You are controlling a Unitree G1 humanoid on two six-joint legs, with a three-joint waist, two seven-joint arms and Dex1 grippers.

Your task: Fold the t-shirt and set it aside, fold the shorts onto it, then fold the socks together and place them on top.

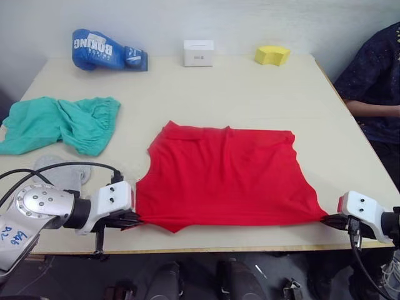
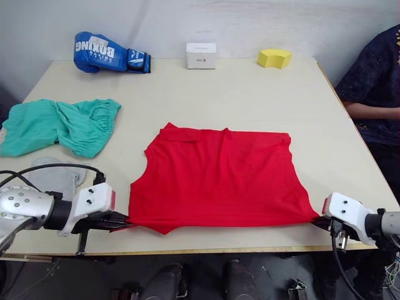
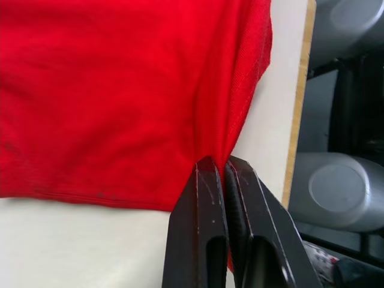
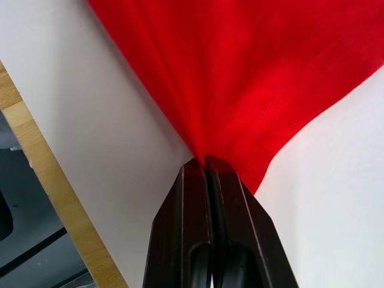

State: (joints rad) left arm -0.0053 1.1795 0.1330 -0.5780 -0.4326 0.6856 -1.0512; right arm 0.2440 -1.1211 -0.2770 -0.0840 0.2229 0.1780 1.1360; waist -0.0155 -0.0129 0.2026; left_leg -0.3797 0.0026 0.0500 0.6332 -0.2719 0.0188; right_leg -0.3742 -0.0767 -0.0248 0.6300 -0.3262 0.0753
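Observation:
The red t-shirt (image 1: 225, 175) lies spread on the table's near half, stretched between both arms. My left gripper (image 1: 132, 220) is shut on its near left corner at the table's front edge. At the front right, my right gripper (image 1: 330, 219) is shut on the near right corner. In the wrist views the red cloth (image 3: 132, 90) (image 4: 252, 78) bunches into each pair of closed fingers. The teal-green shorts (image 1: 59, 123) sit crumpled at the left. A light grey sock (image 1: 62, 172) lies just in front of them, partly behind my left arm.
A blue boxing glove (image 1: 106, 50), a white box (image 1: 199, 52) and a yellow sponge (image 1: 272, 55) stand along the far edge of the table (image 1: 250, 94). A person in dark blue (image 1: 375, 87) sits at the right side.

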